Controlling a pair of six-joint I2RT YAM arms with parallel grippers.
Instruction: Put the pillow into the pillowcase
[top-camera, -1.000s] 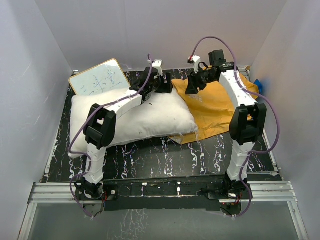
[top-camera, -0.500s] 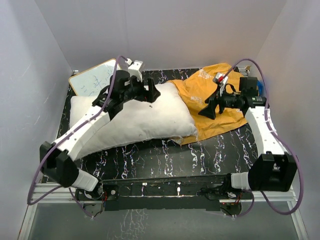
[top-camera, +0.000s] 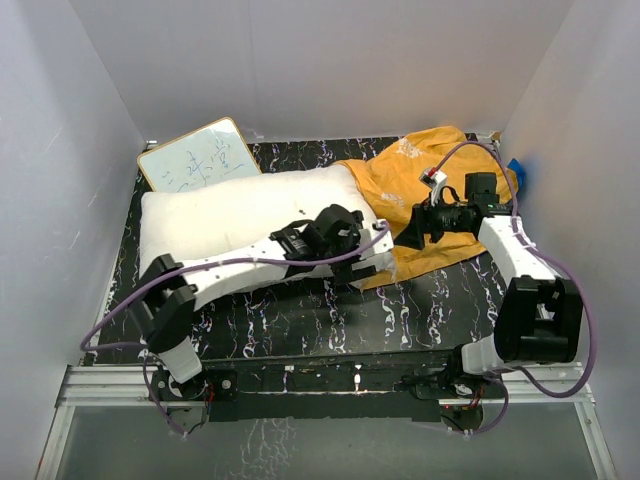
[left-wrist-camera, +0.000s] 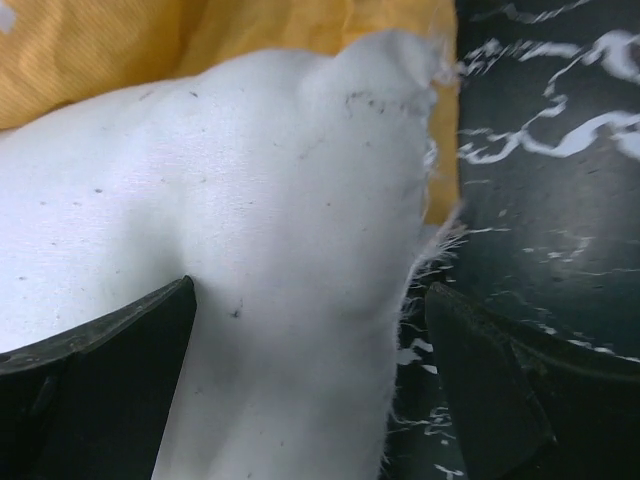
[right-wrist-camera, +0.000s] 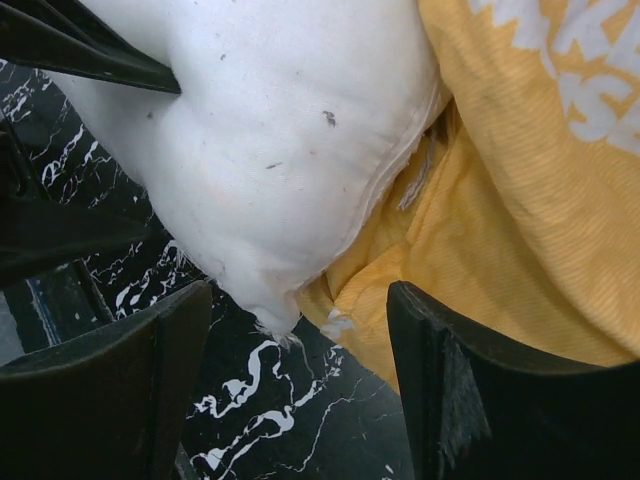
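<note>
Claw: spread wide with nothing pinched; its two dark fingers rise from the lower edge.
Pillow: white and plump, ahead of the claw and more toward the view-left finger. Its frayed corner points down into the gap, just beside that fingertip and apart from the other.
Pillowcase: orange-yellow, ahead of the view-right finger, white lettering at its far end. Its folds run under the pillow's edge and touch it.
Bench: black with white veins, showing in the gap nearest the claw's palm.
Dark wedge: far ahead on the view-left side, over the pillow; what it belongs to cannot be told.
</note>
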